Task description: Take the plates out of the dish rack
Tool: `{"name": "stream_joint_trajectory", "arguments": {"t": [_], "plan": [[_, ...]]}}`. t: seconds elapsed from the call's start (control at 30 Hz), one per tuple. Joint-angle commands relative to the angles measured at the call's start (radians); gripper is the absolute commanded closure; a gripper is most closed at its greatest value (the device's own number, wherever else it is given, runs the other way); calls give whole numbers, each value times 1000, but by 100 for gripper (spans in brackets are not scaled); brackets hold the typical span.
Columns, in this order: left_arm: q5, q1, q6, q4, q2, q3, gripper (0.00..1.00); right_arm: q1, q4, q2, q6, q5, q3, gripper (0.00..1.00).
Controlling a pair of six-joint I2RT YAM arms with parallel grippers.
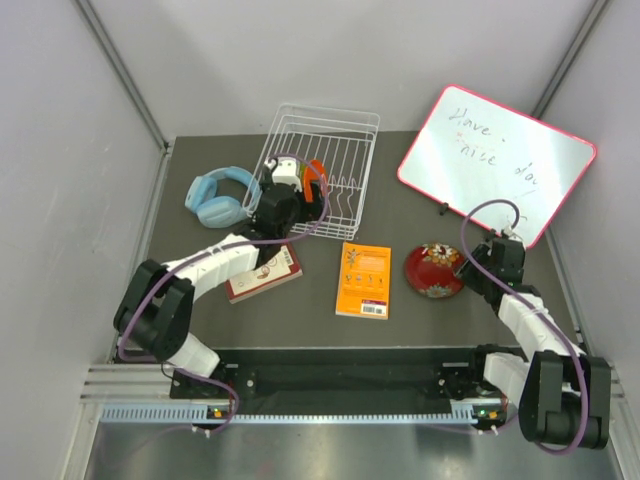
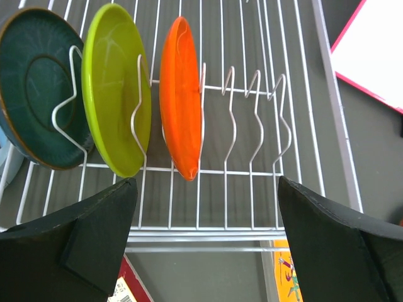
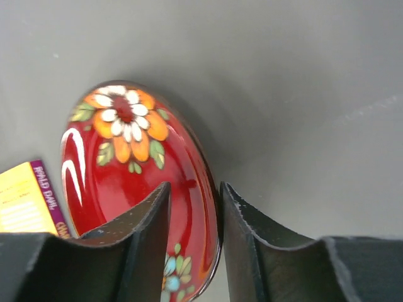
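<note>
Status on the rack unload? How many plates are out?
Done: one of four. The red floral plate lies on the table, beside the orange book. In hand: the right gripper straddles its rim, jaws slightly apart; the open left gripper faces the dish rack. Left: the teal plate, lime plate and orange plate stand in their slots.

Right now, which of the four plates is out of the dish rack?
The dark red floral plate: it sits on the table beside the orange book; the teal plate, lime plate and orange plate stand upright in the dish rack.
</note>
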Motion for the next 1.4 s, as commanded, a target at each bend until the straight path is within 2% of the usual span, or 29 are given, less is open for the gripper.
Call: {"name": "stream_joint_trajectory", "arguments": {"t": [0.0, 0.07, 0.1, 0.13, 0.43, 0.57, 0.6, 0.63, 0.7, 0.8, 0.83, 0.9, 0.93, 1.13, 1.2, 1.37], "plan": [[-4, 5, 8, 90, 56, 59, 4, -13, -17, 17, -30, 42, 53, 56], [-8, 5, 16, 106, 88, 74, 4, -13, -46, 17, -33, 73, 69, 53], [-13, 5, 20, 119, 97, 81, 4, -13, -51, 12, -36, 81, 72, 40], [-21, 5, 23, 130, 114, 85, 4, -13, -58, 8, -41, 106, 80, 39], [-149, 6, 83, 147, 257, 196, 8, -13, -207, -160, -84, 173, 156, 36], [-189, 6, 108, 121, 311, 254, 28, -13, -258, -232, -93, 183, 193, 36], [-189, 6, 109, 124, 317, 255, 39, -13, -265, -239, -93, 185, 198, 35], [-189, 6, 109, 125, 325, 256, 43, -13, -278, -249, -93, 190, 207, 32], [-189, 6, 109, 124, 334, 259, 50, -13, -284, -261, -92, 191, 211, 31], [-189, 5, 108, 116, 343, 262, 67, -13, -293, -272, -93, 194, 213, 31], [-192, 5, 106, 116, 343, 259, 76, -13, -296, -272, -95, 196, 212, 31], [-197, 5, 98, 124, 342, 252, 88, -13, -295, -272, -93, 199, 205, 31], [-199, 3, 98, 127, 340, 248, 100, -13, -293, -272, -96, 194, 205, 31], [-251, -20, 129, 147, 335, 239, 100, -13, -293, -264, -99, 183, 193, 30], [-301, -46, 155, 179, 323, 225, 100, -13, -293, -264, -99, 183, 190, 25], [-567, -113, 272, 268, 314, 219, 100, -13, -301, -270, -104, 170, 193, 23]]}}
